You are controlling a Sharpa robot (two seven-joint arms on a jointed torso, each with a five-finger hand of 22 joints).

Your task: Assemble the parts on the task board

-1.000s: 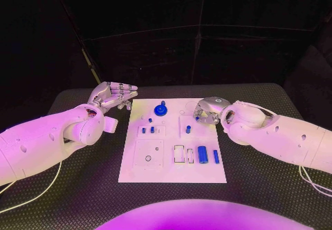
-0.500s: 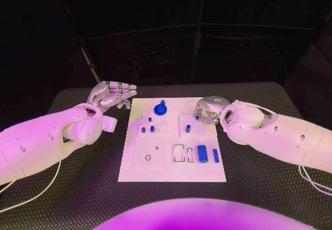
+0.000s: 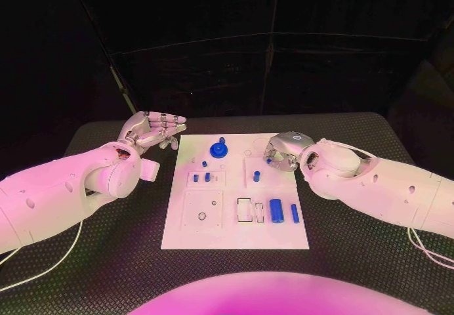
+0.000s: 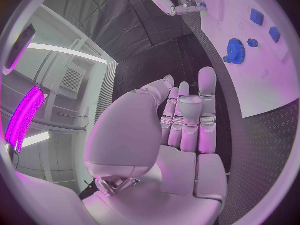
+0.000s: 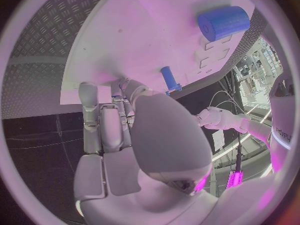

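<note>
Pinching a small blue plastic part (image 3: 269, 159) between thumb and finger, the silver right hand (image 3: 284, 152) hovers over the white rectangular task board's (image 3: 237, 236) far right corner. Judged risk: the slight grip lets it tilt or drop short of its seat. Silver left hand (image 3: 151, 131) is empty, fingers loosely parted, beside the board.

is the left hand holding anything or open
Open: the left hand hovers off the task board edge, fingers extended and apart, nothing held; the left wrist view shows its palm bare.
</note>
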